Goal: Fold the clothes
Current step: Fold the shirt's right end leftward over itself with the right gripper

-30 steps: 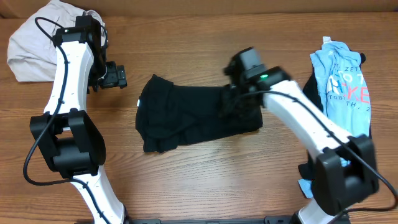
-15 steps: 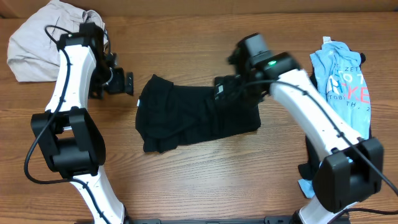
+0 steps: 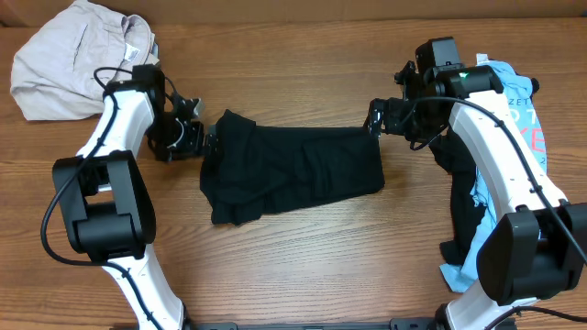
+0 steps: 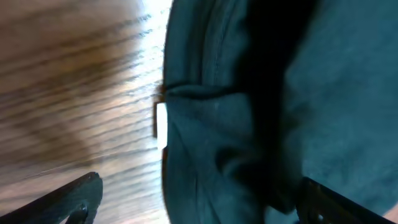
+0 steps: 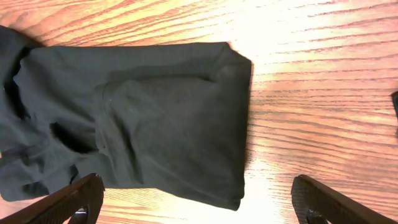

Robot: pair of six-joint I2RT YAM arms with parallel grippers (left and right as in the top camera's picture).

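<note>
We are listing one black garment lying seemingly half-folded mid-table, the left gripper and right gripper gaping empty at its ends, the beige garment far left and the blue T-shirt right waiting unfolded.

We see just one wooden table, brown, its grain running across the overhead view (blurred in the left wrist view, sharp with a bright glare in the right). A darker strip lines its far edge.
</note>
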